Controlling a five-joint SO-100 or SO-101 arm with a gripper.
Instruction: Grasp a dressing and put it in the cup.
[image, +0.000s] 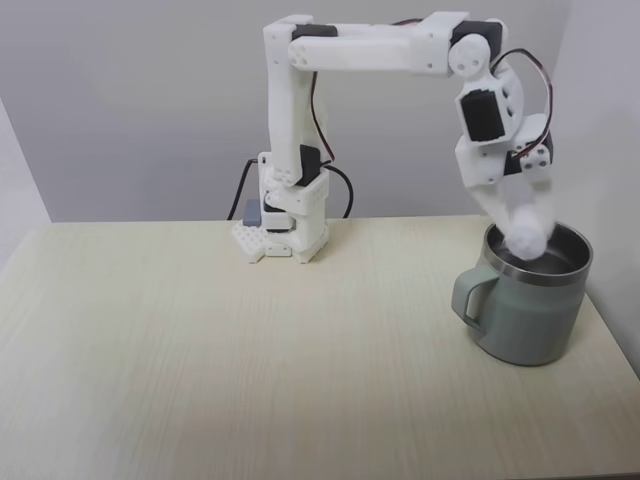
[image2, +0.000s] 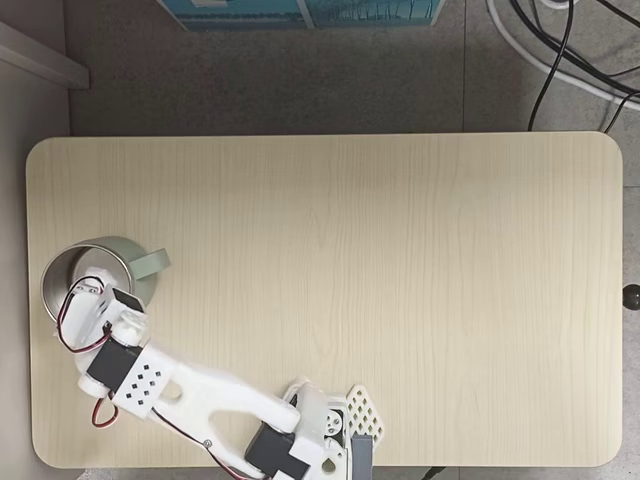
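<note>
In a fixed view the squat grey-green cup (image: 528, 318) stands near the table's right edge, its handle (image: 468, 295) pointing left. My gripper (image: 526, 224) hangs right over its steel rim, shut on the dressing (image: 527, 240), a small white gauze roll level with the cup's mouth. In a fixed view from above, the cup (image2: 108, 249) sits at the table's left side with its handle (image2: 152, 264) to the right. There my gripper (image2: 84, 303) reaches over the cup's opening and covers the dressing.
The arm's white base (image: 284, 232) is fixed at the back middle of the table, with black cables behind it. The wooden tabletop (image2: 380, 280) is bare to the right of the cup. Cables (image2: 560, 50) and a blue box (image2: 300, 12) lie on the floor beyond the table.
</note>
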